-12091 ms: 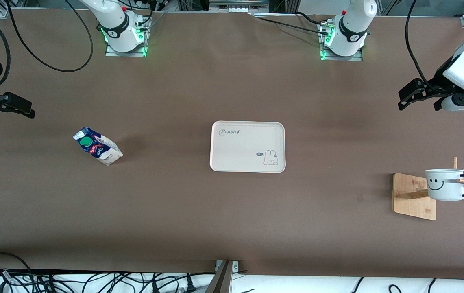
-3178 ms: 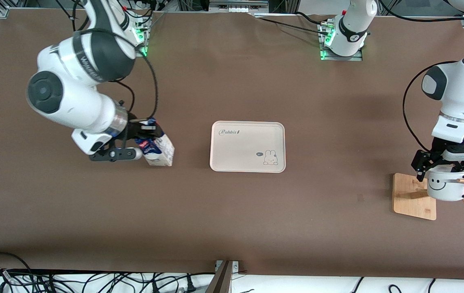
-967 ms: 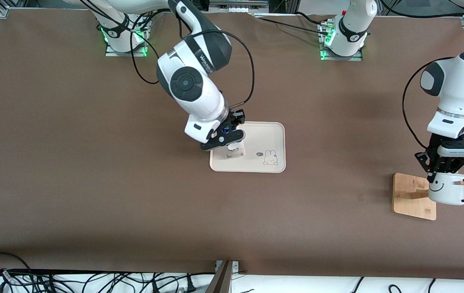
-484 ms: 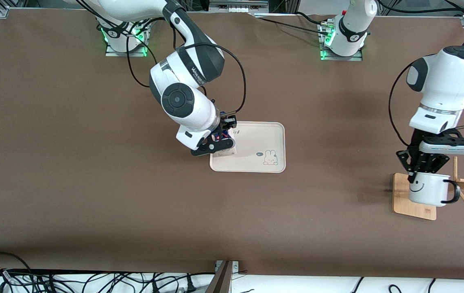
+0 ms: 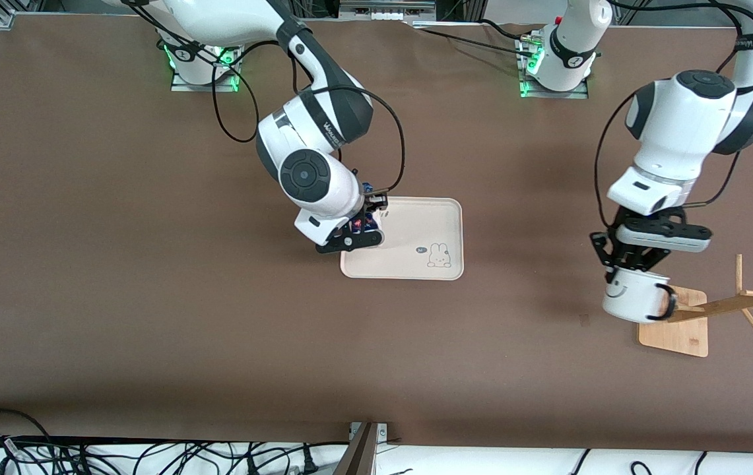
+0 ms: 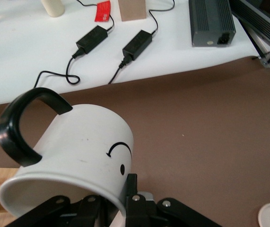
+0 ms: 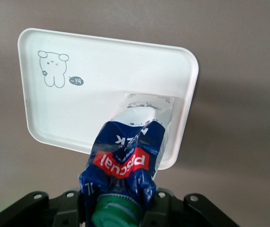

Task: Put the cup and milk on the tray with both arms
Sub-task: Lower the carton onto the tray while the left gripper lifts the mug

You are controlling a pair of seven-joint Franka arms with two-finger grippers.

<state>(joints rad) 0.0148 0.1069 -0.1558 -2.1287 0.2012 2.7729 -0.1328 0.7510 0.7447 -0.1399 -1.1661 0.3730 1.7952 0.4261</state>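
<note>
Over the tray [image 5: 439, 214], milk [image 7: 130, 156] in right gripper [image 5: 364, 221].

Brown table [image 5: 152, 316]: tray [image 5: 442, 211], wooden rack [image 5: 673, 336].

A high camera is looking down across the whole tabletop [image 5: 152, 316] toward both arm bases. Each wrist camera is peering close past its own jaws; the right one is sharing the tray [image 5: 445, 211] [image 7: 49, 123] with the front view.

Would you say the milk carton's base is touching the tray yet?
Cannot tell. In the right wrist view the milk, held by the right gripper, has its base over the tray, but neither contact nor gap shows plainly.
</note>
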